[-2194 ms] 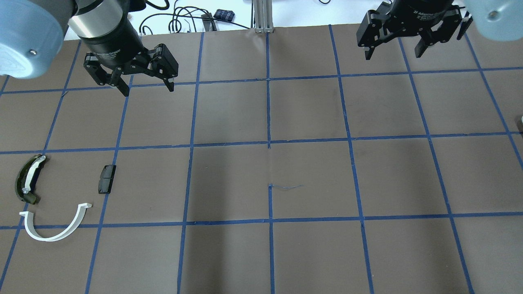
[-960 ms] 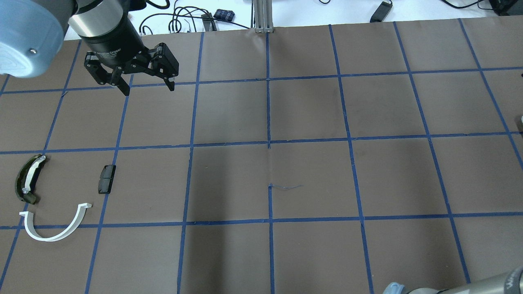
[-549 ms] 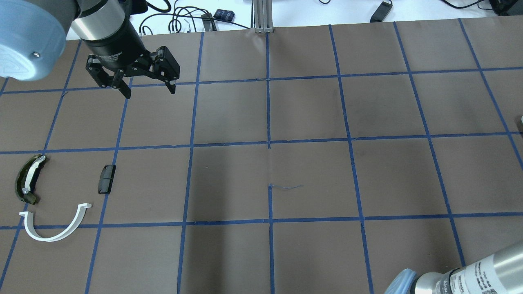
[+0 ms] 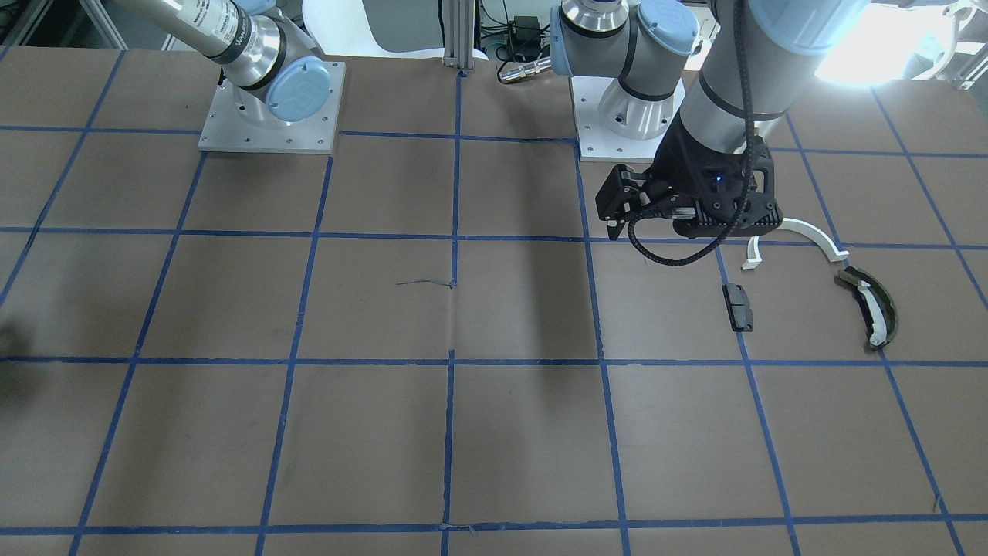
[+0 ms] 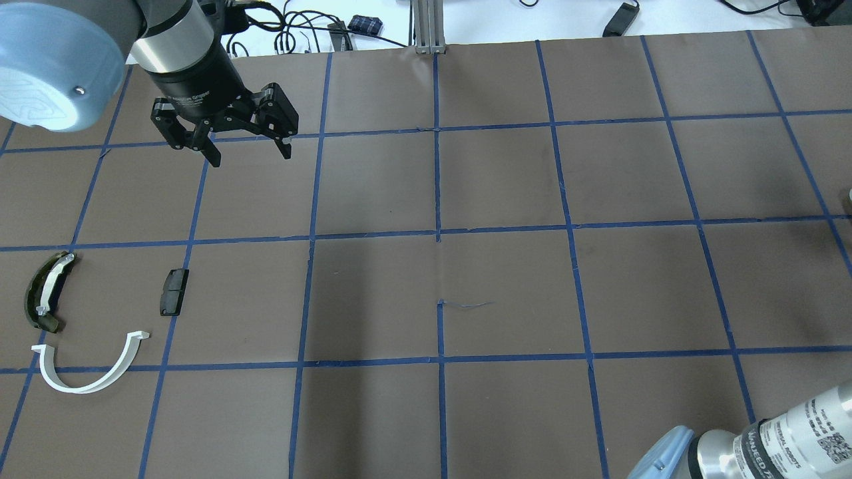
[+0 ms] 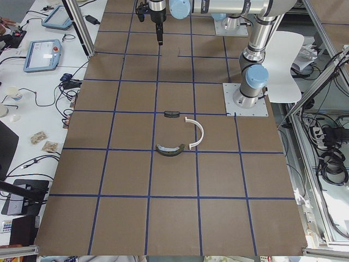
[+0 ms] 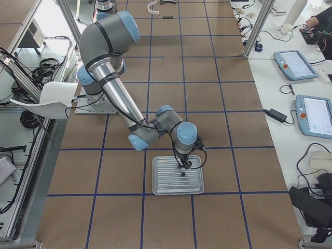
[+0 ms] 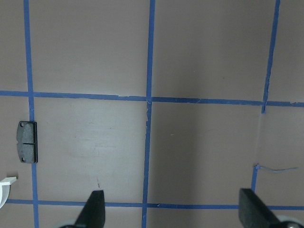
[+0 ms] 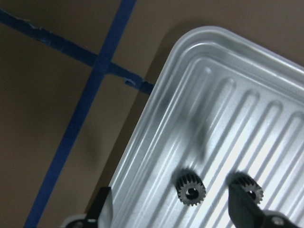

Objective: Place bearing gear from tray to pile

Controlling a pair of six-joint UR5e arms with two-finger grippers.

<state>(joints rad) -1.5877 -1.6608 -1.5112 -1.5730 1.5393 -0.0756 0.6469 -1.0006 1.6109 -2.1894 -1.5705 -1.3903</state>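
The pile lies at the table's left: a white half-ring, a small black block and an olive curved piece. My left gripper hangs open and empty above the table, beyond the pile; in its wrist view the black block shows at the left. My right gripper is open just over a ribbed metal tray. Two small black gears lie between its fingers, one near the middle and one by the right finger. The tray lies off the overhead view.
Blue tape lines divide the brown table into squares. The right arm's forearm crosses the overhead view's bottom right corner. Cables and a metal post sit beyond the far edge.
My right gripper left the overhead view's top right, and the right forearm now enters at its bottom right. My left gripper barely moved, still open.
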